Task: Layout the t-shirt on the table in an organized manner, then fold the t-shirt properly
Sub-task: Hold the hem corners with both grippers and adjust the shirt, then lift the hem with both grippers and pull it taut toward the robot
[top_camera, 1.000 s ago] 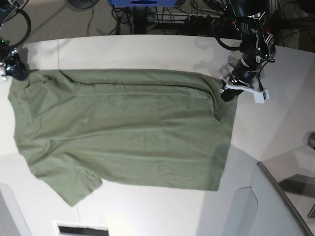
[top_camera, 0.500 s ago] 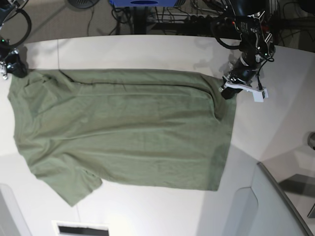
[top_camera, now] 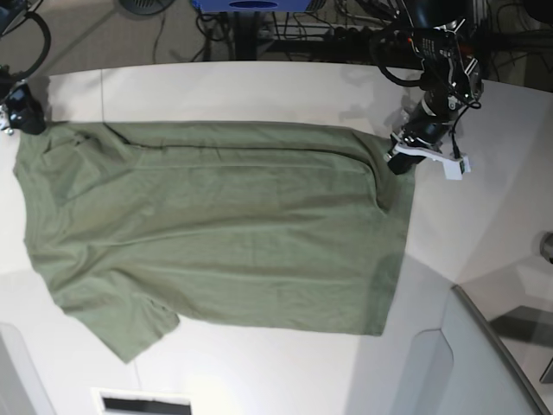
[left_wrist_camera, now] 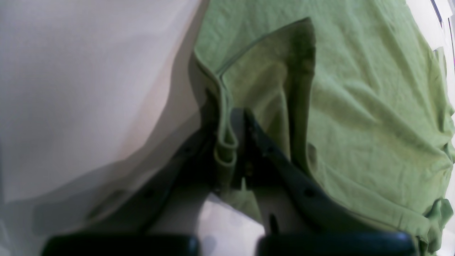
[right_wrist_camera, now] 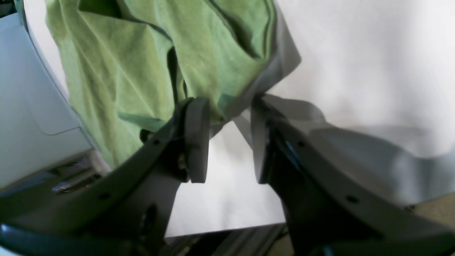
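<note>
Shirt (top_camera: 216, 225): lay spread flat across the white table (top_camera: 259, 86), olive green, sleeve end toward the base view's left, hem end toward its right; one sleeve poked out at the lower left.
Table: carried the whole shirt, bare surface on every side of it.
Left hand (left_wrist_camera: 234, 160): clamped tight on a folded edge of the shirt — hem seam pinched between the two dark fingers (left_wrist_camera: 284, 167), cloth lifted into a small ridge just beyond them.
Left hand, base view (top_camera: 399, 162): sat at the shirt's upper right corner.
Right hand (right_wrist_camera: 227, 142): parted, nothing between the pads (right_wrist_camera: 197, 138) — shirt edge just beyond the tips, bare table showing in the gap.
Right hand, base view (top_camera: 19, 111): stood at the shirt's upper left corner, near the table edge.
</note>
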